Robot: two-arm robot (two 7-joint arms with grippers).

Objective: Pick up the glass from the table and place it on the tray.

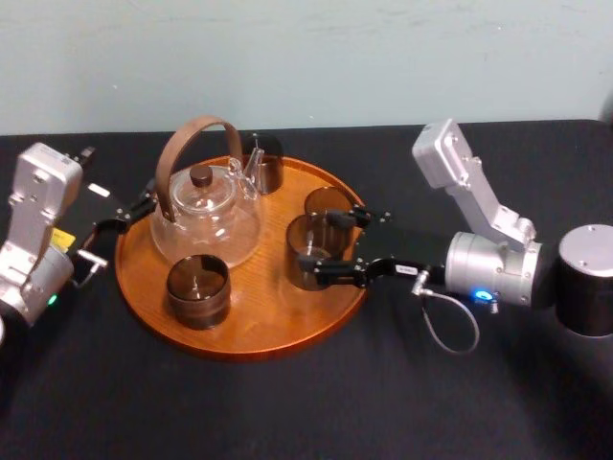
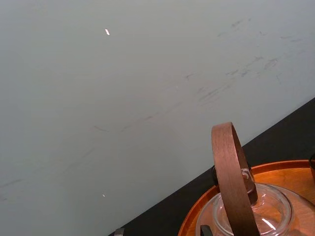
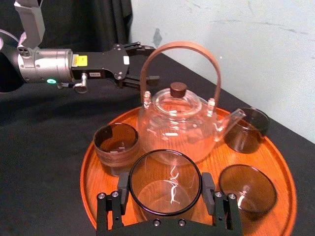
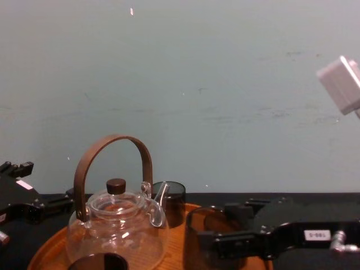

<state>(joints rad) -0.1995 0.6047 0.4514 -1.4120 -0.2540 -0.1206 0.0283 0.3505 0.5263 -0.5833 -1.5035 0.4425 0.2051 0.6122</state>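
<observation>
**Right gripper** (image 3: pixel 165 191) gripping the smoked glass (image 3: pixel 165 169), one finger against each side of its wall. The glass is held above the wooden tray (image 3: pixel 283 164), with the glass teapot (image 3: pixel 177 123) just beyond the fingertips. By judgement, pick-up is done and the carry is still under way; lowering, release and withdrawal remain. **Left gripper** (image 3: pixel 135 64) idles beside the teapot, fingers apart. The yellow label (image 3: pixel 81 60) behind them is unreadable.

Even diffuse light, bright pale wall (image 4: pixel 225 84), dim black table (image 1: pixel 383 402), small glints on teapot (image 3: pixel 177 123)
</observation>
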